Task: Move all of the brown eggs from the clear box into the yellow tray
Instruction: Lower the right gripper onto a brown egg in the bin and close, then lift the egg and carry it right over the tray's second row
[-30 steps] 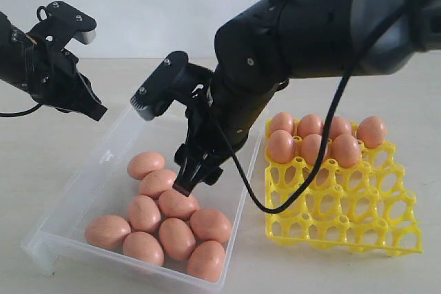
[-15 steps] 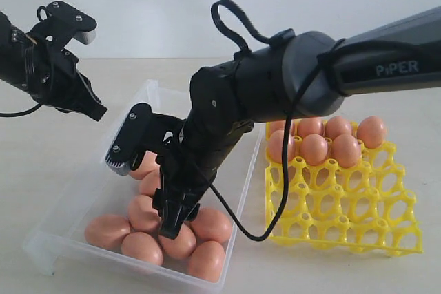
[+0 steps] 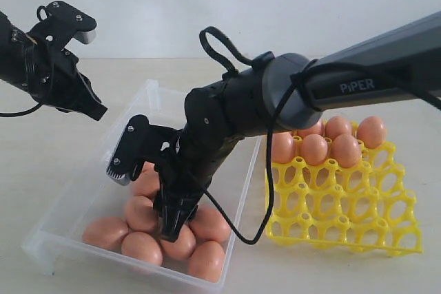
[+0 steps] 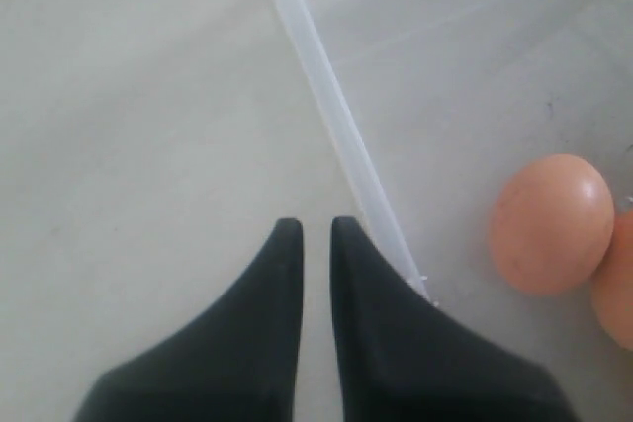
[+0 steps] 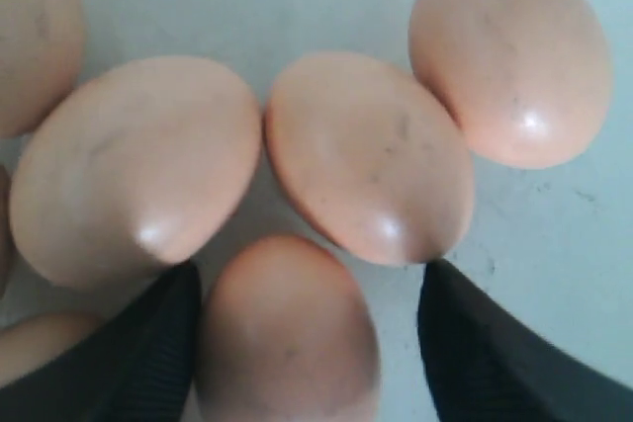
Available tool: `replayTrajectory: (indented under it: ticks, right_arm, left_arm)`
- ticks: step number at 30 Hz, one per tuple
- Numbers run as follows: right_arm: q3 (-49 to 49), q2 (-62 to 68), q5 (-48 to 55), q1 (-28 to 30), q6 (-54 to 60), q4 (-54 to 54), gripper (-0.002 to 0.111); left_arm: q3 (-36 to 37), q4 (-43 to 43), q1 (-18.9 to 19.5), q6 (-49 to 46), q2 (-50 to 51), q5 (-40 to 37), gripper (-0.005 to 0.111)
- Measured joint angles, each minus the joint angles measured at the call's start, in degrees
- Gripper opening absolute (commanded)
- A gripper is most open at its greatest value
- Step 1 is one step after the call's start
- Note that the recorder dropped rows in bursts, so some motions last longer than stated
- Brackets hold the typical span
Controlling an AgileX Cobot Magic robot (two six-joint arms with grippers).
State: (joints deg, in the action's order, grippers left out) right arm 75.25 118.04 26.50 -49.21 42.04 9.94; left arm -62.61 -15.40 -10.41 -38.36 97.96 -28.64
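Note:
Several brown eggs (image 3: 105,232) lie bunched at the near end of the clear box (image 3: 41,244). More eggs (image 3: 346,149) fill the back cups of the yellow tray (image 3: 344,201), to the right of the box. My right gripper (image 3: 172,224) is down among the boxed eggs. In the right wrist view the right gripper (image 5: 312,274) is open and straddles one egg (image 5: 287,338); one finger lies against it, the other stands off. My left gripper (image 3: 96,111) hangs shut and empty above the box's far left wall (image 4: 326,106).
The right arm's black cable (image 3: 227,53) loops over the box and hangs down in front of the tray's near left corner. The tray's front rows of cups (image 3: 358,222) hold nothing. Pale tabletop (image 3: 69,149) surrounds both containers.
My right arm has swung down and toward the box's near end, lowering its open gripper from above the eggs to around one egg. The left arm has not moved.

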Motion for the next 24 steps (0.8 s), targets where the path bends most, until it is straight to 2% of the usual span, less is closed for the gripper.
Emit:
replayTrajectory:
  ticks: [1,3,11,14,19,24]
  right_arm:
    - [0.00,0.00,0.00,0.00,0.00,0.00,0.029]
    - [0.00,0.03,-0.15,0.00,0.00,0.00,0.002]
    - [0.00,0.03,-2.88,0.74,-4.56,-0.45,0.000]
    - [-1.05,-2.62,-7.77,2.94,-9.53,-0.60,0.000]
    - [-7.74,-9.82,-18.73,5.75,-14.18,-0.46,0.000]
    - [-19.75,-18.88,-35.50,7.49,-17.01,-0.22,0.000]
  left_arm:
    - [0.00,0.00,0.00,0.00,0.00,0.11,0.008]
    - [0.00,0.00,0.00,0.00,0.00,0.11,0.008]
    - [0.00,0.00,0.00,0.00,0.00,0.11,0.008]
    - [0.00,0.00,0.00,0.00,0.00,0.11,0.008]
    - [0.00,0.00,0.00,-0.10,0.00,0.11,0.008]
    - [0.00,0.00,0.00,-0.19,0.00,0.34,0.008]
